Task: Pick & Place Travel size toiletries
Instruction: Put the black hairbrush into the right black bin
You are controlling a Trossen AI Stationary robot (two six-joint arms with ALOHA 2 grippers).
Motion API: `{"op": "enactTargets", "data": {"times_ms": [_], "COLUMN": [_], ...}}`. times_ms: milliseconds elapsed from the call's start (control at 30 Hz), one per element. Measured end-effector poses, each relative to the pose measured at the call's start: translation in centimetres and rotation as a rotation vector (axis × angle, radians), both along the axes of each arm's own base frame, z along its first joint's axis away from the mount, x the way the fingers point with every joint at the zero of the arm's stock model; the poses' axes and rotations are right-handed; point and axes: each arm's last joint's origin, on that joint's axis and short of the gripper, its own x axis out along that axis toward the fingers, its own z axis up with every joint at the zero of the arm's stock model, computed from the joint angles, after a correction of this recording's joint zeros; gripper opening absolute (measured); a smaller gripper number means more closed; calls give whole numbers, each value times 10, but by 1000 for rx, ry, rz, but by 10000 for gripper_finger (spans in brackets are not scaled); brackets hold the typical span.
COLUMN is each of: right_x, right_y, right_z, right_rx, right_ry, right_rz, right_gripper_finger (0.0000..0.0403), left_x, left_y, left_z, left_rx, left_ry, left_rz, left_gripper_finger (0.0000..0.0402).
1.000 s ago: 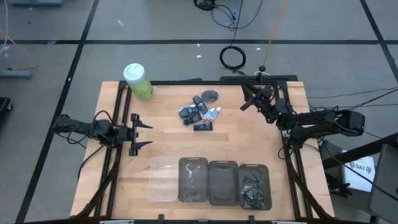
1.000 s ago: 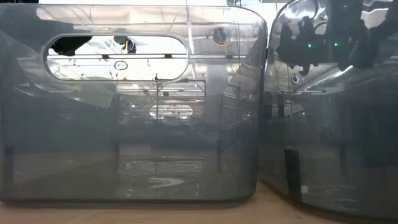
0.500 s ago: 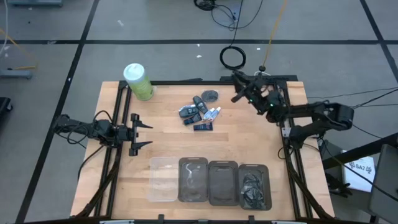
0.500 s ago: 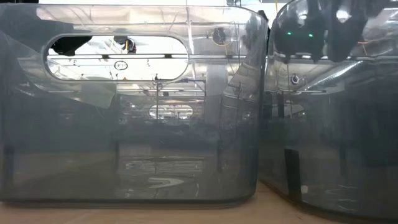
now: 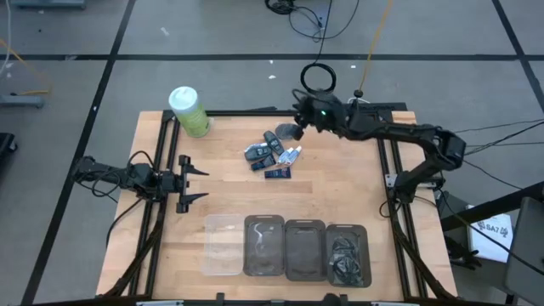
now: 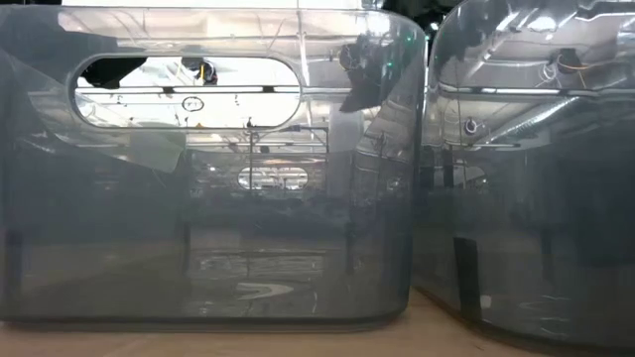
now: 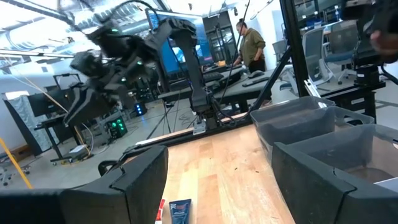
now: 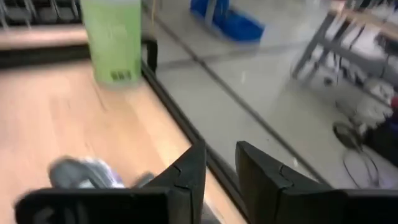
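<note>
The travel size toiletries [image 5: 274, 158] lie in a small pile on the table's far middle: dark navy tubes and a white, blue-marked one. One navy tube [image 7: 180, 210] shows in the left wrist view. My right gripper [image 5: 300, 119] hovers over the table's far side just beyond the pile, near a round grey thing [image 5: 289, 130]. Its fingers [image 8: 221, 155] are a little apart and hold nothing. My left gripper [image 5: 197, 184] waits open at the table's left, pointing toward the middle [image 7: 217, 168].
A tall green canister [image 5: 189, 110] with a white lid stands at the far left corner [image 8: 112, 37]. A row of bins lines the near edge: a clear one [image 5: 223, 245] and three grey ones [image 5: 304, 249], the rightmost [image 5: 347, 255] with dark things inside. Bare wood lies between pile and bins.
My right arm has swung from the table's right edge toward the far edge and then left. Its gripper now stands just beyond the pile of toiletries. The pile has not moved.
</note>
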Motion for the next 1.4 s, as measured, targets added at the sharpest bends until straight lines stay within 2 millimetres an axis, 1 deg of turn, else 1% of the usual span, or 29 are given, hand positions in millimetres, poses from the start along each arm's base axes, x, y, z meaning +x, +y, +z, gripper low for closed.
{"op": "enactTargets", "data": {"times_ms": [67,133,200,267,400,500,600,700,900,1000,1133,1333,1400], "right_x": [1,2,0,1,3,7,7,8,9,10,10,10,12], "right_y": [-9,-20,-31,-41,-50,-51,-48,-45,-45,-45,-45,-45,-45], "right_z": [-1,-8,-21,-36,-62,-73,-81,-89,-104,-107,-107,-107,-111], "right_rx": [40,85,161,261,394,429,459,502,578,595,597,617,614], "right_ry": [61,81,90,90,123,138,182,216,240,238,230,229,231], "right_rz": [-26,-66,-98,-88,-63,-74,-79,-93,-146,-157,-160,-176,-177], "right_gripper_finger": [77,77,77,77,77,79,96,129,213,240,249,235,232], "left_x": [0,0,0,0,0,0,0,0,0,0,0,0,0], "left_y": [0,0,0,0,0,0,0,0,0,0,0,0,0], "left_z": [0,0,0,0,0,0,0,0,0,0,0,0,0], "left_rx": [0,0,0,0,0,0,0,0,0,0,0,0,0], "left_ry": [0,0,0,0,0,0,0,0,0,0,1,0,0], "left_rz": [0,0,0,0,0,0,0,0,0,0,0,0,0], "left_gripper_finger": [283,283,283,283,283,283,283,283,283,283,283,283,283]}}
